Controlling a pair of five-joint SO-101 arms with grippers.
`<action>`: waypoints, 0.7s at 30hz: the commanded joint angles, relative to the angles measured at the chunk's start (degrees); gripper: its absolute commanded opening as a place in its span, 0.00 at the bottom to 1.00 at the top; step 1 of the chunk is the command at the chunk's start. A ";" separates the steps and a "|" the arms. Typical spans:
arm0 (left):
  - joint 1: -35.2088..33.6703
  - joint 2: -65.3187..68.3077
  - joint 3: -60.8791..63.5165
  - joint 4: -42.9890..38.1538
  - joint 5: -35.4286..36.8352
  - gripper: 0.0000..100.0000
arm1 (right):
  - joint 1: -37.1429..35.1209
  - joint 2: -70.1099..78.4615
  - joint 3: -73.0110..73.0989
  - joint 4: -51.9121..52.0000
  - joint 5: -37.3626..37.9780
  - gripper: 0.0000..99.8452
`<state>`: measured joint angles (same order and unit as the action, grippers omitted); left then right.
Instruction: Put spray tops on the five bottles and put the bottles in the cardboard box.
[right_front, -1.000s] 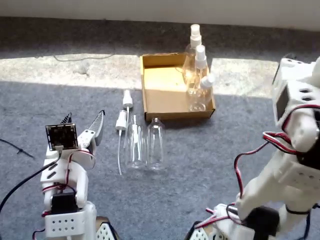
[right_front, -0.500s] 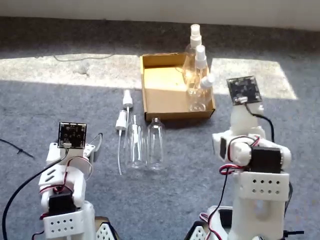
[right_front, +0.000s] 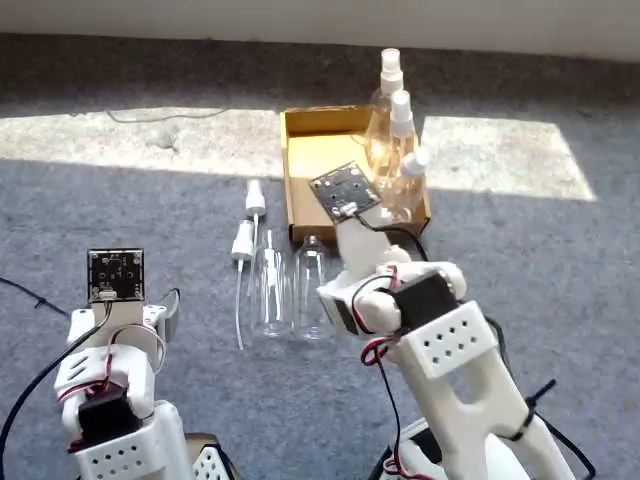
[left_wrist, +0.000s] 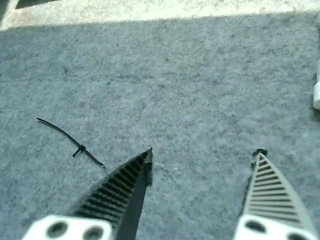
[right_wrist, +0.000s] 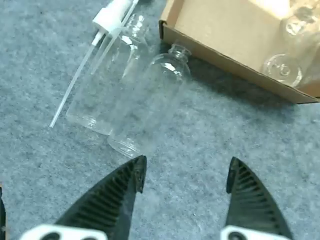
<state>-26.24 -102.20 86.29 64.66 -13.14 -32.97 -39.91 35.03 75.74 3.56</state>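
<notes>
Two clear bottles without tops lie side by side on the grey carpet (right_front: 270, 290) (right_front: 312, 288), necks toward the cardboard box (right_front: 320, 170). In the right wrist view they are the left bottle (right_wrist: 150, 100) and the right bottle (right_wrist: 105, 85). Two white spray tops (right_front: 255, 195) (right_front: 242, 245) with long tubes lie beside them. Three capped bottles (right_front: 400, 150) stand along the box's right side. My right gripper (right_wrist: 187, 167) hovers open just to the right of the lying bottles, holding nothing. My left gripper (left_wrist: 204, 155) is open over bare carpet at the left.
A black cable tie (left_wrist: 70, 142) lies on the carpet near the left gripper. A white spray top (left_wrist: 316, 95) shows at the edge of the left wrist view. The box wall (right_wrist: 225, 55) stands just beyond the bottle necks.
The right arm has swung from the far right to the middle, just right of the two lying bottles. The left arm has drawn back toward its base.
</notes>
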 joint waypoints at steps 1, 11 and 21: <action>-0.66 0.04 5.93 -3.96 -0.62 0.29 | -3.12 9.63 -8.48 -1.36 -4.75 0.22; -0.57 0.04 9.71 -7.38 -0.70 0.29 | -9.10 31.87 -22.55 -1.80 -15.38 0.22; -0.31 0.04 9.98 -7.12 -0.70 0.29 | -5.85 41.45 -23.69 -8.04 -18.46 0.22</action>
<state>-26.24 -102.02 95.78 58.68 -13.32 -40.53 1.58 14.46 69.93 -14.29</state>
